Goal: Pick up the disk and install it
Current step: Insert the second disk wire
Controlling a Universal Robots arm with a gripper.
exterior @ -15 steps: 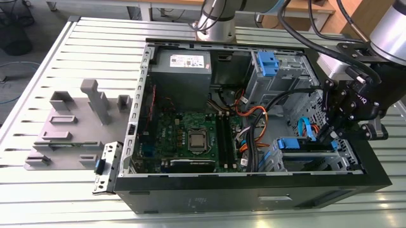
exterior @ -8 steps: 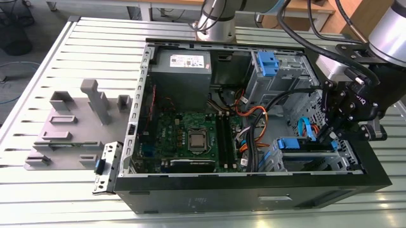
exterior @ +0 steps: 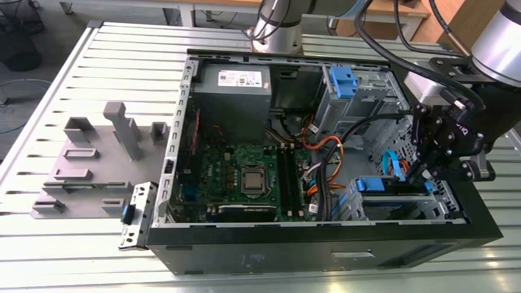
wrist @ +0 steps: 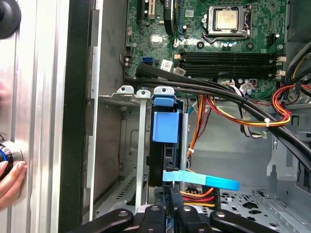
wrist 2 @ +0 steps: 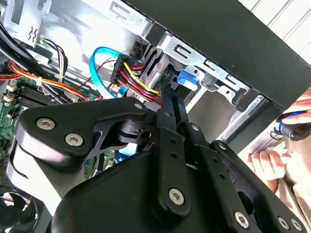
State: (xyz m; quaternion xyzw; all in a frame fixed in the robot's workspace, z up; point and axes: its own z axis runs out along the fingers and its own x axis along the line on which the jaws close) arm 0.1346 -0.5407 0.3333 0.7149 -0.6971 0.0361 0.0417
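The disk (exterior: 382,186) stands on edge in the drive cage at the near right corner of the open computer case (exterior: 326,250); its blue carrier frame shows on top. In the first wrist view the disk (wrist: 165,127) sits between the cage's metal rails, with a blue data cable and a red-yellow power plug at its end. My gripper (exterior: 423,177) hangs over this cage, by the case's right wall. In the second wrist view my gripper (wrist 2: 170,97) reaches down to the disk (wrist 2: 187,80), narrow and closed on its edge. My gripper (wrist: 167,209) brackets the disk's end in the first wrist view.
A grey power supply (exterior: 234,91) and a blue bracket (exterior: 342,82) sit at the case's far side, the motherboard (exterior: 244,177) in the middle. Thick black cables (wrist: 218,92) cross beside the cage. A grey fixture (exterior: 97,159) lies left. A person's hand (wrist 2: 265,160) rests outside the case.
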